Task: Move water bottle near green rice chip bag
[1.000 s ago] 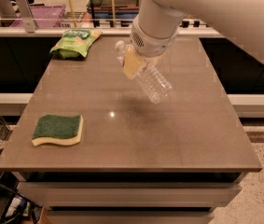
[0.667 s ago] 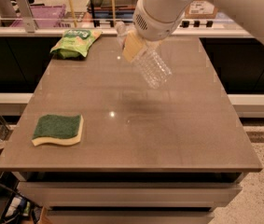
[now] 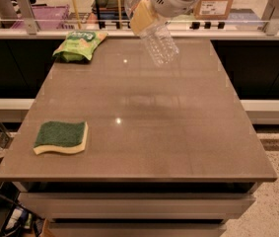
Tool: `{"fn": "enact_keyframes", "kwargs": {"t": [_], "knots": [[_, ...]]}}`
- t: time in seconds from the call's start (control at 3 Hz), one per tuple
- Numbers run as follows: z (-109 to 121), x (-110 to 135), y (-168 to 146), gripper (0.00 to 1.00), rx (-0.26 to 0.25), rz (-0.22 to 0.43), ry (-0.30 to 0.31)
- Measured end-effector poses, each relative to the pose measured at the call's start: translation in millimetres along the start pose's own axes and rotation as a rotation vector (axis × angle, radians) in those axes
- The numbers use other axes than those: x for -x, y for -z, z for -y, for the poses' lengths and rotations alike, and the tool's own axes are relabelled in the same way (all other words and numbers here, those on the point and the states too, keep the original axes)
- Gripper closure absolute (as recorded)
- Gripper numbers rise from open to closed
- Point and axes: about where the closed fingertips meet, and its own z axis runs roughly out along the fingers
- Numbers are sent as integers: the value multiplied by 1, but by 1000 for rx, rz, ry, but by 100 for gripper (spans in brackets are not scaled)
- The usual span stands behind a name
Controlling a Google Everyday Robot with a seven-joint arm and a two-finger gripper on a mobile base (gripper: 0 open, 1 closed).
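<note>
My gripper (image 3: 143, 15) hangs at the top centre of the camera view, above the far part of the table. It is shut on the water bottle (image 3: 159, 42), a clear ribbed bottle held tilted in the air, its base pointing down and right. A yellowish finger pad (image 3: 142, 17) presses on the bottle's upper part. The green rice chip bag (image 3: 79, 44) lies at the table's far left corner, well to the left of the bottle.
A green and yellow sponge (image 3: 61, 137) lies near the front left of the brown table (image 3: 144, 132). A counter with a rail (image 3: 30, 28) runs behind the table, holding bins and a cardboard box (image 3: 213, 5).
My gripper has carried the water bottle up and toward the far edge of the table, slightly left. The bag and sponge have not moved.
</note>
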Motion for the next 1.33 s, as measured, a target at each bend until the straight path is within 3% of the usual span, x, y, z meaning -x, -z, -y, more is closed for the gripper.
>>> {"fn": "enact_keyframes", "kwargs": {"t": [0.33,1.0,1.33], "knots": [[0,10,2,100,-3,39,0],[0,13,3,100,-13,51,8],[6,43,-13,100,-7,139,53]]}}
